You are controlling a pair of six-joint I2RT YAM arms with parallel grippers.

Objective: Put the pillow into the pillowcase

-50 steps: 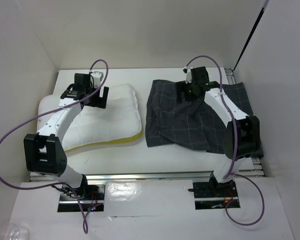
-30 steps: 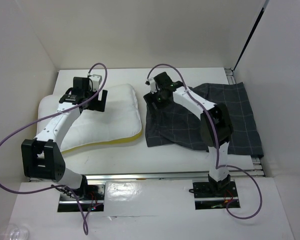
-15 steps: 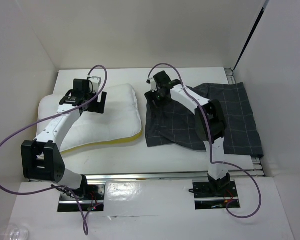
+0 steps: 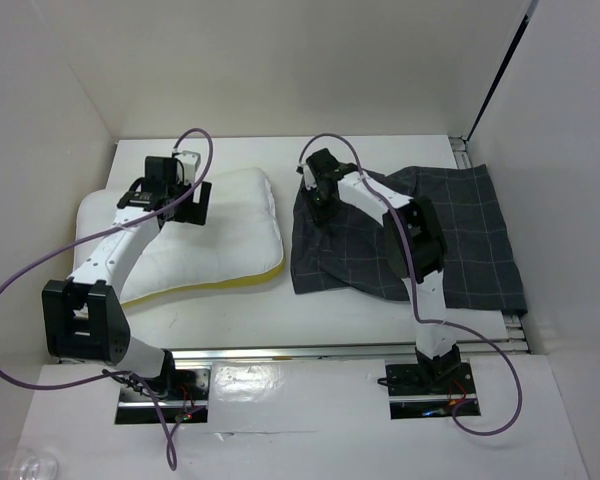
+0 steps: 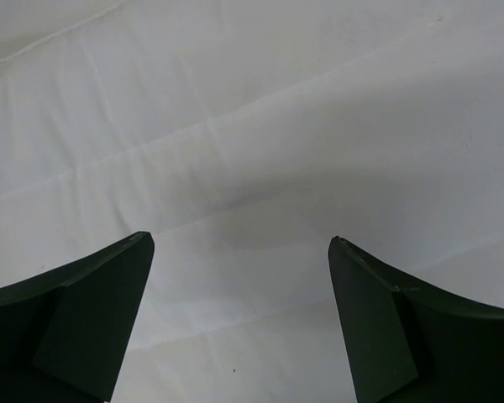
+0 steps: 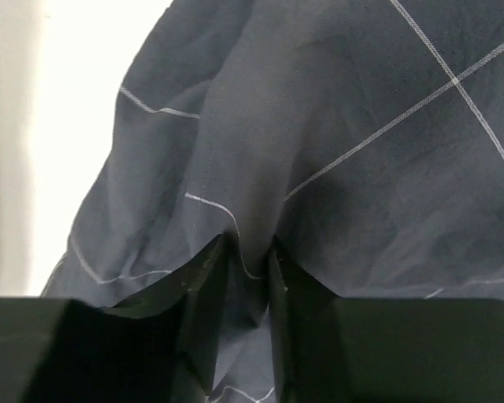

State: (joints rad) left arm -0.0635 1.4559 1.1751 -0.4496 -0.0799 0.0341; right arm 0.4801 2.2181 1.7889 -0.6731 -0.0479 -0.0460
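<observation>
Broadly, the white bench carries both pieces side by side. The charcoal checked pillowcase lies rumpled on its right half. The white pillow, yellow along its near edge, lies on the left, just apart from it. The right end effector pinches a raised fold of fabric near the pillowcase's far left corner. The left end effector hangs wide open over the pillow, gripping nothing.

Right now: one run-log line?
right claw: shut on pillowcase fold | left claw: open over pillow | pillow: outside pillowcase, beside it
</observation>
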